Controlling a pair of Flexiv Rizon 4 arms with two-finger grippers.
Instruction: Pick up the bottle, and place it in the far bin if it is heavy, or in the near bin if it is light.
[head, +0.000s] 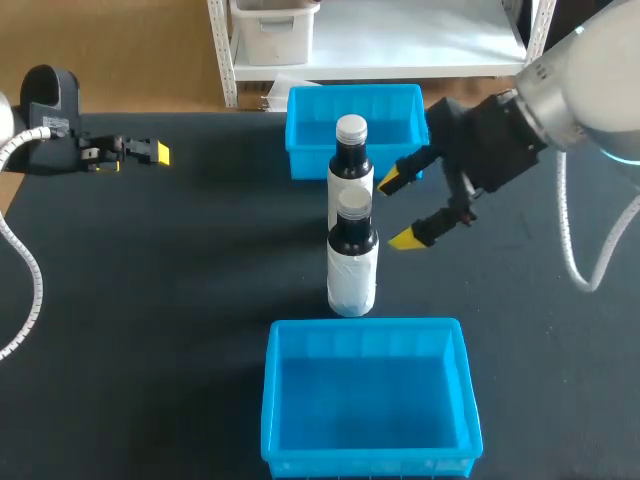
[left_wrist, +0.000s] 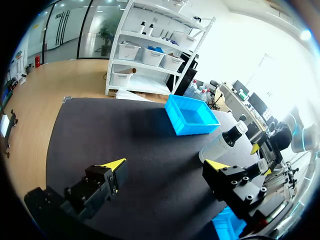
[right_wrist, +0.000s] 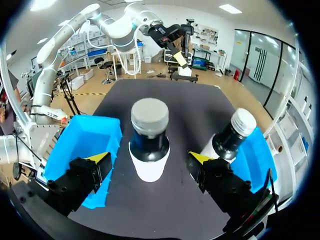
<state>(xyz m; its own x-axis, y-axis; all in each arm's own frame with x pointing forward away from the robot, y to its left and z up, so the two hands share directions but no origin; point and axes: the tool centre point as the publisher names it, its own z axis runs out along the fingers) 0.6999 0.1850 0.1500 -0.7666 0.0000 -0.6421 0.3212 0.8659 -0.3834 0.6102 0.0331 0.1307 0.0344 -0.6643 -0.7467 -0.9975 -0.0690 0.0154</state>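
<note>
Dark white-labelled front bottle (head: 352, 262), matching rear bottle (head: 350, 165), upright between near blue plastic bin (head: 274, 400) and far blue plastic bin (head: 300, 140). Right gripper (head: 400, 210) alongside, released; left gripper (head: 155, 152) released, apart.

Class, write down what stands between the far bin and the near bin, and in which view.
The far bottle and the near bottle, in line between far bin and near bin. The head view shows it.

bottles (head: 352, 270) between near bin (head: 271, 392), far bin (head: 310, 165)

Two upright bottles (head: 352, 270), between blue bins (head: 365, 400)
</note>
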